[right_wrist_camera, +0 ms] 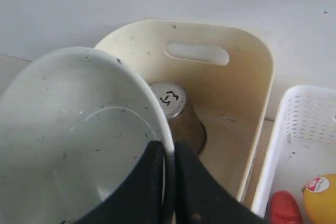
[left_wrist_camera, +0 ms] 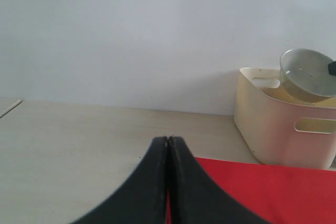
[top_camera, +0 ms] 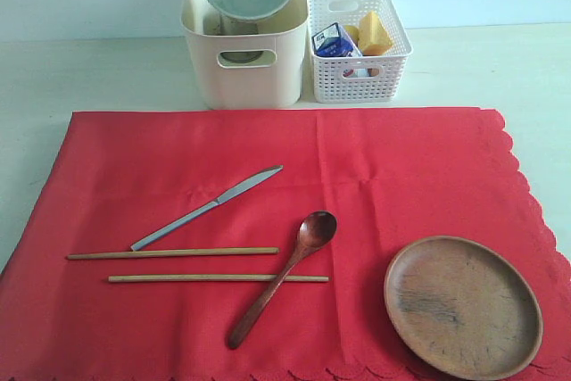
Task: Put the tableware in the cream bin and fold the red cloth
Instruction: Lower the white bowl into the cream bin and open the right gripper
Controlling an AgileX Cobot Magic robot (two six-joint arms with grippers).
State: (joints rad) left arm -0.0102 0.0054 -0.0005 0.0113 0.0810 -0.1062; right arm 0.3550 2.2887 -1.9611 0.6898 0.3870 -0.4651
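the right tool [right_wrist_camera: 169, 182] is pinching the rim of the bowl [right_wrist_camera: 79, 129], holding it tilted over the bin [top_camera: 245, 78] at upper middle, likely for dropping beside the cup [right_wrist_camera: 173, 103]; the left tool [left_wrist_camera: 168, 150] is resting pressed together.

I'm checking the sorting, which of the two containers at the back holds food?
The low white lattice basket, holding a milk carton and cheese wedge. The taller smooth cream bin beside it holds a steel cup.

Pale wall [left_wrist_camera: 131, 35], light wooden table [left_wrist_camera: 63, 150]
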